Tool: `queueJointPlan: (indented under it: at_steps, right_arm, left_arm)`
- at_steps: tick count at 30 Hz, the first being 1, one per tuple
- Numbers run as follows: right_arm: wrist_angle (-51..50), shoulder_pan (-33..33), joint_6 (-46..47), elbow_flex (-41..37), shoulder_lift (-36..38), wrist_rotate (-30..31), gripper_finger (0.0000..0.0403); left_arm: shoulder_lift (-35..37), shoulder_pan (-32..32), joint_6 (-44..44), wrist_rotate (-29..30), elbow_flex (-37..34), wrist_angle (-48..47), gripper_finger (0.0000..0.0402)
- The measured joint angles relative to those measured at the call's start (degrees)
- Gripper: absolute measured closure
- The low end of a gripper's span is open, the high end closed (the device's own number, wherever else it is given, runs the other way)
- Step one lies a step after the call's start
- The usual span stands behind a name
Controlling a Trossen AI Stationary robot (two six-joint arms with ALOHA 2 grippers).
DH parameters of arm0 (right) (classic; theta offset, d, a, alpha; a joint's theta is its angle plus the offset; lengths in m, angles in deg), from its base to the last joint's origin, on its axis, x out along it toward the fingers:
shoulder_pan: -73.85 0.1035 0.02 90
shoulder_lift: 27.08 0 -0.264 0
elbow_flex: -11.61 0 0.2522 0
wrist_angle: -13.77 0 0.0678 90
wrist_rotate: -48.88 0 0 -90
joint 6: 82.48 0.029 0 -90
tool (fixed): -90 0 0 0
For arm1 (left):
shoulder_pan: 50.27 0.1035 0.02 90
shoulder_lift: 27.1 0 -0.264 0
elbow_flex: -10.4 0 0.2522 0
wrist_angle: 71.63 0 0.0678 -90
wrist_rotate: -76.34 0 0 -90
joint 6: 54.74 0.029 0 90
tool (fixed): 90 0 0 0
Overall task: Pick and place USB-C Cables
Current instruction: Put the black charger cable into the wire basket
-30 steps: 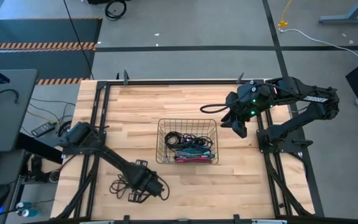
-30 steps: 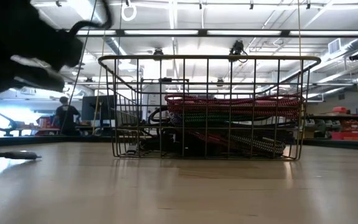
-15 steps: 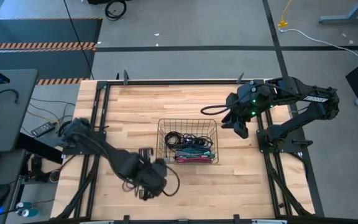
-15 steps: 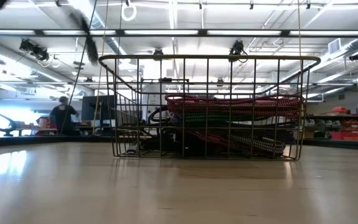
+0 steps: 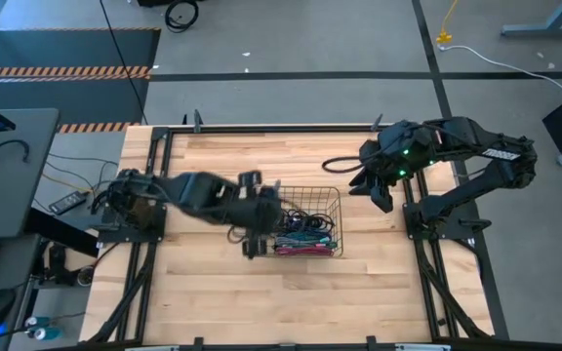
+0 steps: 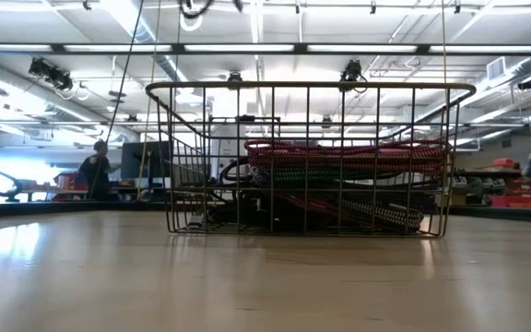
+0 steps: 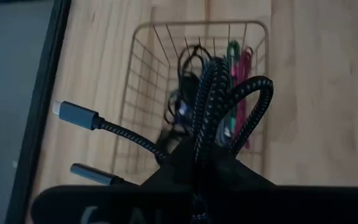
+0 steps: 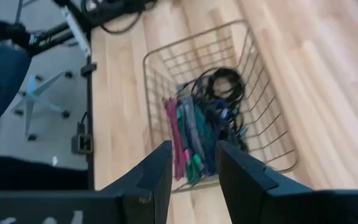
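Cables are gathering in a small wire mesh basket (image 5: 295,207) that is sitting near the middle of the pale wooden desk (image 5: 213,161), a little toward its right side. Inside it are lying thin coiled bundles in magenta, teal, green and black (image 5: 301,237).

From the desk's left edge, the left arm is reaching across, and its left gripper (image 5: 259,216) is hanging over the basket's left rim. Its jaws are clamped together on a black braided USB-C cable (image 7: 219,106), folded into loops that are standing up between them. Two plug ends are trailing loose: a grey metal plug (image 7: 74,114) and a darker plug (image 7: 91,173), both hanging out beyond the basket's wall, over bare wood.

By the desk's far right corner, the right arm is waiting, its right gripper (image 5: 377,188) hovering just beside the basket's right rim. Its jaws are standing apart and holding nothing.

Judging from this, the risk lies in those trailing ends. If the left jaws are letting go while the bundle is sitting this close to the rim, a plug could catch on the wire wall, or the stiff loops could spring open and drape the cable over the edge.
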Motion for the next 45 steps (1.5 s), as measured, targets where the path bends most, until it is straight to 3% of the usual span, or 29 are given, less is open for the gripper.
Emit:
queueJointPlan:
  at_steps: [8,27,37,45]
  right_arm:
    - [3.5,-4.3,0.0,0.0,4.3,3.4,0.0273]
    - [9.7,-13.3,-7.3,0.0,13.6,3.9,0.0273]
    - [9.7,-15.3,-13.5,0.0,16.6,11.0,0.0273]
    - [9.0,-15.4,-13.5,0.0,16.8,10.3,0.0273]
  left_arm:
    - [-0.9,8.6,13.9,-9.8,-0.3,7.5,0.0388]
    - [-11.1,20.6,18.4,-26.3,-0.3,14.6,0.0388]
    - [-16.9,20.5,10.4,-27.4,-0.3,16.8,0.0388]
    - [-21.2,19.9,10.3,-27.2,-0.3,13.4,0.0388]
